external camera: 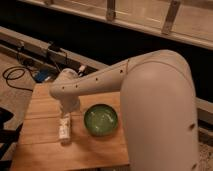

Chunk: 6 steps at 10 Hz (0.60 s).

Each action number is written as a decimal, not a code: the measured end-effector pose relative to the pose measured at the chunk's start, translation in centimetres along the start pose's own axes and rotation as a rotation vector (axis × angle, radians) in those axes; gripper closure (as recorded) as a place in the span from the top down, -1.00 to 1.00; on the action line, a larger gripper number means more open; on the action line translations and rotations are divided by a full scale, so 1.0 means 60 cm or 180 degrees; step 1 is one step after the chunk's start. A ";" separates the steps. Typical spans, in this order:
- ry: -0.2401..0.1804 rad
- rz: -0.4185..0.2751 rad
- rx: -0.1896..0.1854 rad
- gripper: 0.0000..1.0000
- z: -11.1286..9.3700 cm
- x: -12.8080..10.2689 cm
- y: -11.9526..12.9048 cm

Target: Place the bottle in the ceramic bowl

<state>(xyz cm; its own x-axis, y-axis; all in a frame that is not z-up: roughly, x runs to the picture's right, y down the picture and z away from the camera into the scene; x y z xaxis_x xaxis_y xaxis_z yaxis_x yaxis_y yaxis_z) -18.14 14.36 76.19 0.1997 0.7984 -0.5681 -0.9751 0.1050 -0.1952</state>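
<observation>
Camera view: end effector (66, 114), apparently open, hangs over bottle (64, 130) beside ceramic bowl (101, 120).

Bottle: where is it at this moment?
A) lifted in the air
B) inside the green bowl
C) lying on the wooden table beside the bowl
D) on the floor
C: the bottle lies on the wooden table next to the ceramic bowl. The bowl has nothing in it, and the gripper is just over the bottle's far end.
</observation>
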 end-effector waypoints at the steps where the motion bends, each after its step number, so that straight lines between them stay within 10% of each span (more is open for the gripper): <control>1: 0.0072 -0.0015 -0.0051 0.30 0.017 0.002 0.008; 6: 0.0236 -0.0209 -0.0295 0.30 0.035 0.015 0.073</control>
<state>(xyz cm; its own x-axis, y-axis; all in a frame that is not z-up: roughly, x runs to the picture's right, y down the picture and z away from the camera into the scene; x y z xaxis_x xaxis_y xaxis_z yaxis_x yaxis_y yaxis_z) -22.41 16.78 76.50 0.2726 0.7453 -0.6085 -0.9474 0.0975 -0.3049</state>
